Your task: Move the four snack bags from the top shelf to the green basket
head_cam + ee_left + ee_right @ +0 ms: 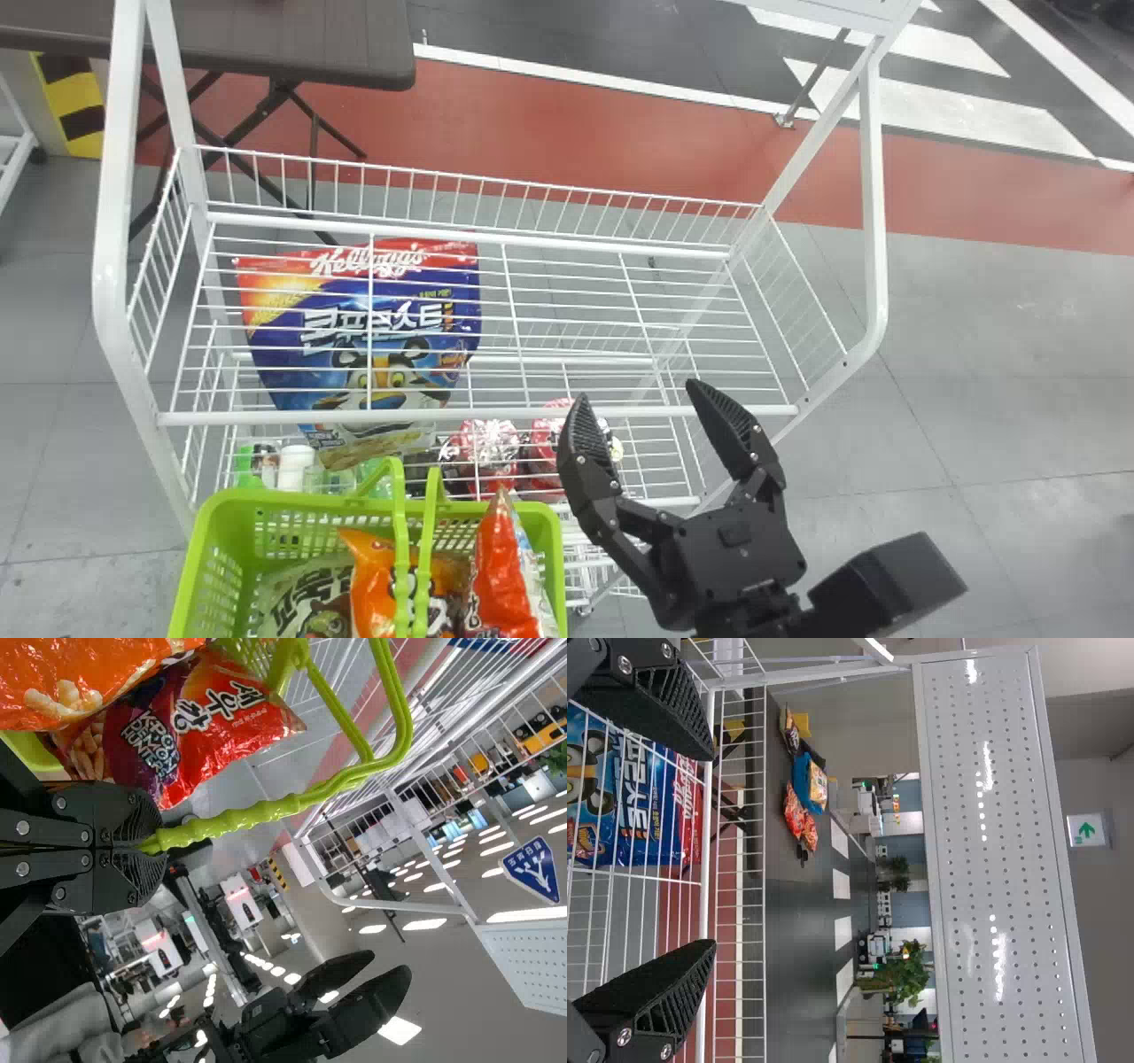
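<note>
In the head view, my right gripper (638, 394) stands open over the front edge of the rack's top wire shelf (567, 292), with nothing between its fingers. The right wrist view also shows this gripper (713, 849) spread wide. The green basket (199, 567) is at the lower left, in front of the rack. It holds a pale green bag (306, 585), an orange bag (372, 567) and a red bag (500, 567). My left gripper (159, 845) is shut on the basket's green handle (257, 815), beside a red snack bag (204, 726).
A large blue cereal bag (381, 328) shows through the top shelf's wires, with red packages (487, 447) lower down. White rack posts (111, 221) rise on both sides. Behind stands a dark table (292, 40); bags (806, 784) lie on a surface farther off.
</note>
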{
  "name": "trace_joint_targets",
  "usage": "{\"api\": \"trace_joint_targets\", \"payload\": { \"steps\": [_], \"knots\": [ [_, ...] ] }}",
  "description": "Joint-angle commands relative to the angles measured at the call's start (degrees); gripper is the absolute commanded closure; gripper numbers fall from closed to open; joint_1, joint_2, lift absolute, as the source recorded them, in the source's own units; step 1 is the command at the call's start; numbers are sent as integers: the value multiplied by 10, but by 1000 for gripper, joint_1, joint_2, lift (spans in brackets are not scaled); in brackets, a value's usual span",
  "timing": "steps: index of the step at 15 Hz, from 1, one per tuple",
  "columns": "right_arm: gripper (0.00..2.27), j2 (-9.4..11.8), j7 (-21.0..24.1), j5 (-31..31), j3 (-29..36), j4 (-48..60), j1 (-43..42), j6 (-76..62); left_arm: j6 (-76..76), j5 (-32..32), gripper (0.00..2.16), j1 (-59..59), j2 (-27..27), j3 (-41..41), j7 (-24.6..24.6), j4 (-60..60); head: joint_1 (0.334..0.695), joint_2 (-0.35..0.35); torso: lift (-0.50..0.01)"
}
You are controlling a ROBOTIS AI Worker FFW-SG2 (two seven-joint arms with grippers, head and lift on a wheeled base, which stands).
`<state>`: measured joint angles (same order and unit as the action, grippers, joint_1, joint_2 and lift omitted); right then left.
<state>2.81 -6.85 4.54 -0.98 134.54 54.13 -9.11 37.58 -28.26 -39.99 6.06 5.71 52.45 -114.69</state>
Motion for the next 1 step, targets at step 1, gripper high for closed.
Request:
{"api": "trace_joint_targets", "payload": {
  "steps": [1],
  "knots": [
    [63, 0, 0, 0, 0, -1, 3, -11, 0, 0, 1777, 0, 0, 0, 1, 0, 695, -350, 0]
  ]
}}
